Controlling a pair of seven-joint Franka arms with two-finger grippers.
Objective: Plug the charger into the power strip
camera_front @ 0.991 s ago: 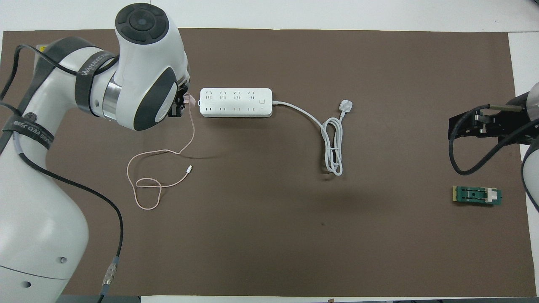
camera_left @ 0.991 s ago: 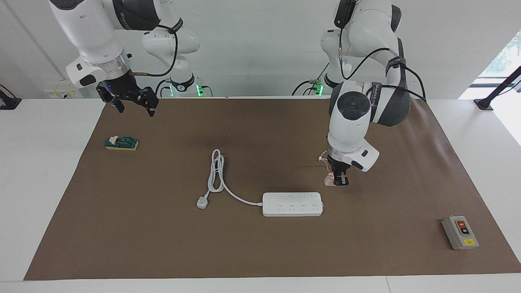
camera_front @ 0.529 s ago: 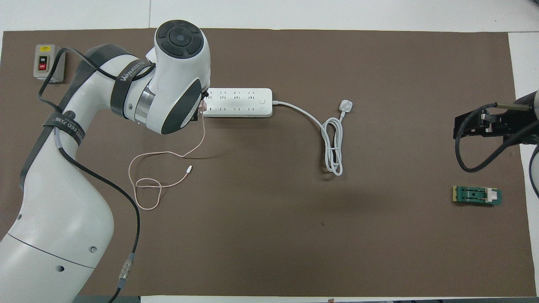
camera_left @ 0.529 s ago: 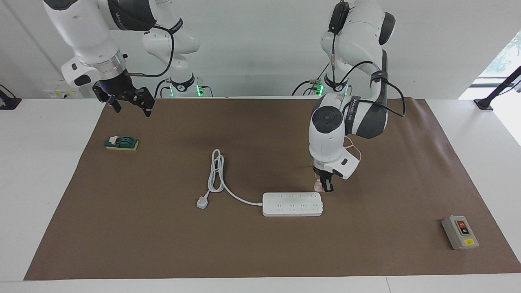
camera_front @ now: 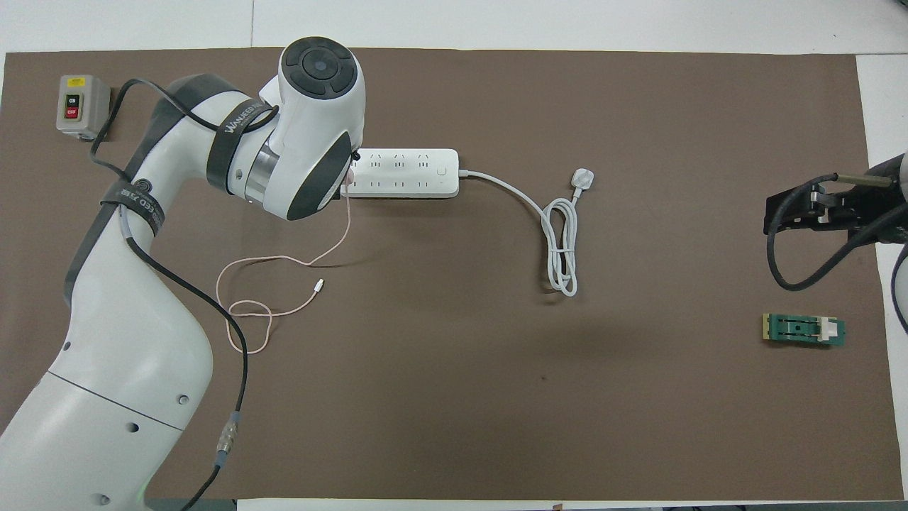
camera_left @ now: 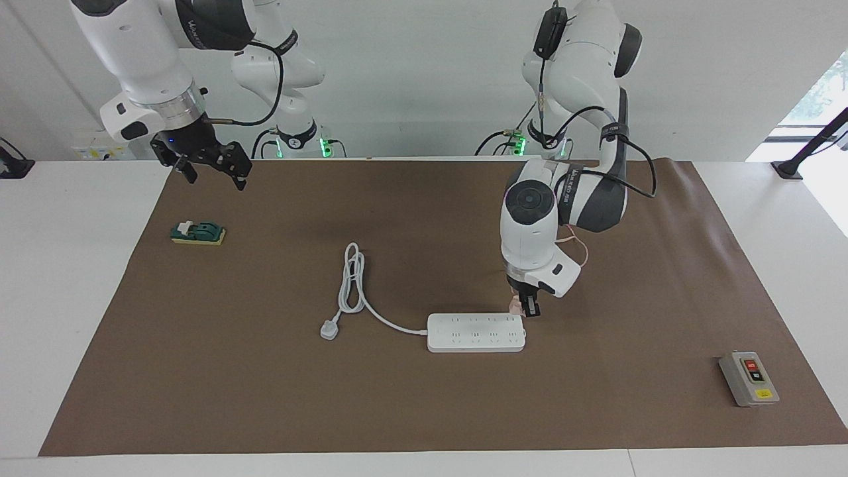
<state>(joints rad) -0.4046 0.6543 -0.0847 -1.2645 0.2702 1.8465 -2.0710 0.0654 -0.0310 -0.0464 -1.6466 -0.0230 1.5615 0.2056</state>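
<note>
Carrying the charger [camera_left: 514, 304], the left tool [camera_left: 530, 309] has slid sideways from its spot a second ago and now hangs over the end of the power strip [camera_left: 476, 332] that lies toward the left arm's end of the tabletop [camera_left: 424, 411]. Its fingers are clamped on the small pink cube, held just above the strip's end — not seated in any socket that I can make out. From the tool, the thin pink cable [camera_front: 284, 259] trails toward the robots and loops on the brown mat [camera_front: 496, 397]. At the strip's other end its thick white cord [camera_left: 354, 285] coils away to a white plug [camera_left: 329, 329]. Well off, the right tool [camera_left: 212, 162] waits with fingers spread over the mat's corner, above a green block [camera_left: 197, 232]. A grey switch box [camera_left: 748, 377] sits alone toward the left arm's end.
</note>
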